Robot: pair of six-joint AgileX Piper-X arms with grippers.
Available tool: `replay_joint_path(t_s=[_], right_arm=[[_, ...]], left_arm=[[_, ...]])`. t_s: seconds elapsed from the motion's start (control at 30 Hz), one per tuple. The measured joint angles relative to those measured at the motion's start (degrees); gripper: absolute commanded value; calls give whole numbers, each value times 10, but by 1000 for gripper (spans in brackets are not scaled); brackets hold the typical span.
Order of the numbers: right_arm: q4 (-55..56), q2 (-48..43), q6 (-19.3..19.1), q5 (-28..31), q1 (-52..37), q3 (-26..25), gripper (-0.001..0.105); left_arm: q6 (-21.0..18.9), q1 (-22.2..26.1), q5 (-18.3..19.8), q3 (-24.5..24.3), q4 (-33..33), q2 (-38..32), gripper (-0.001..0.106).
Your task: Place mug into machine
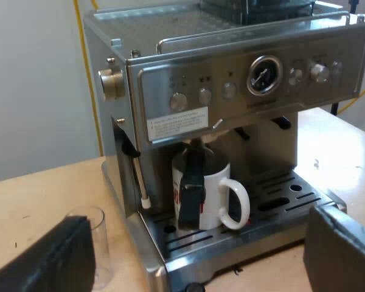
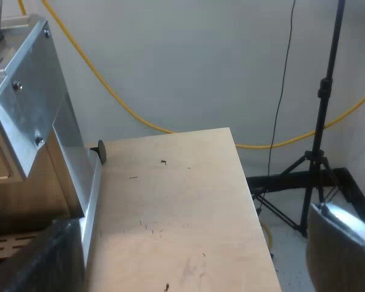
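- A white mug stands upright on the drip tray of the espresso machine, under the brew head, its loop handle turned sideways — by the look of it, the placing is done.
- A dark handle hangs from the machine's front and crosses just before the mug. I take it for the metal holder's, though no red end is plain.
- The left gripper hovers near the tray's front edge, its fingers spread wide and holding nothing.
- A measuring glass stands on the table just beside one of those fingers — a sideways swing on the way out could tip it.
- Pushing forward instead could strike the dark handle or shove the mug off its spot.
- The steam wand hangs near the mug, another thing to snag.
- The right gripper is likewise spread and empty, over the table beside the machine's side wall, well apart from the mug.
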Motion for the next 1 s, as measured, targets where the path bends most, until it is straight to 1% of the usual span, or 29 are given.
replay_joint_path(t_s=[0.13, 0.33, 0.5, 0.63, 0.73, 0.9, 1.0], right_arm=[[41, -45, 0, 0, 0, 0, 105], [88, -111, 0, 0, 0, 0, 105], [137, -157, 0, 0, 0, -1, 105], [203, -157, 0, 0, 0, -9, 105], [218, -157, -3, -2, 0, -9, 105], [216, -157, -4, -5, 0, -9, 105], [201, -157, -4, -16, 0, 3, 105]], left_arm=[[0, 0, 0, -2, 40, -25, 71], [0, 0, 1, -2, 93, -26, 71], [0, 0, 10, -2, 119, -26, 71], [0, 0, 10, -3, 172, -26, 71], [2, 0, 12, -3, 194, -26, 71], [2, 0, 20, -3, 197, -26, 71], [2, 0, 19, -3, 197, -26, 71]])
